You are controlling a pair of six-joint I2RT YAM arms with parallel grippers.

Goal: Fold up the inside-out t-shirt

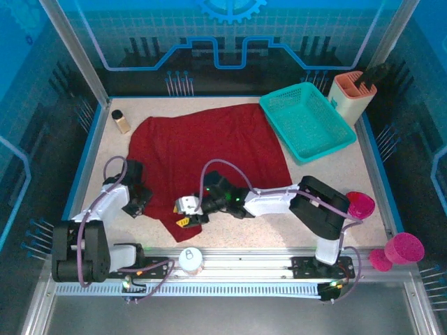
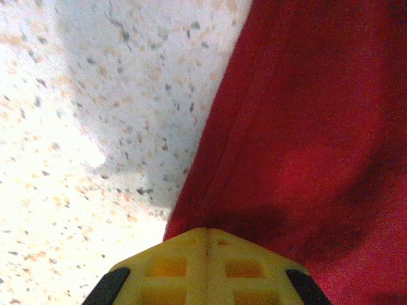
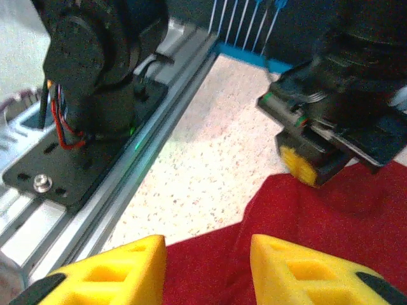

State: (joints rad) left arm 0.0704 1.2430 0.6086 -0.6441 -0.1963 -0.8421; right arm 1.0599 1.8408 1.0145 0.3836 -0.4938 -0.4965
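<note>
The inside-out t-shirt (image 1: 209, 150) is dark red and lies spread over the middle of the table, with one corner trailing toward the near edge. My left gripper (image 1: 136, 202) is down at the shirt's left edge. Its yellow jaws (image 2: 208, 234) are pressed together, and the cloth (image 2: 305, 127) runs out from under the tips with a crease leading away. My right gripper (image 1: 187, 213) hovers over the shirt's near corner. Its fingers (image 3: 205, 249) stand apart with nothing between them and red cloth (image 3: 210, 273) below. The left gripper's tip (image 3: 299, 162) touches the shirt's edge there too.
A teal mesh basket (image 1: 307, 122) sits at the back right, its corner touching the shirt. A beige holder (image 1: 353, 94) stands behind it. A small bottle (image 1: 120, 120) is at the back left. Pink cups (image 1: 360, 204) are on the right. The metal rail (image 3: 127, 171) runs close by.
</note>
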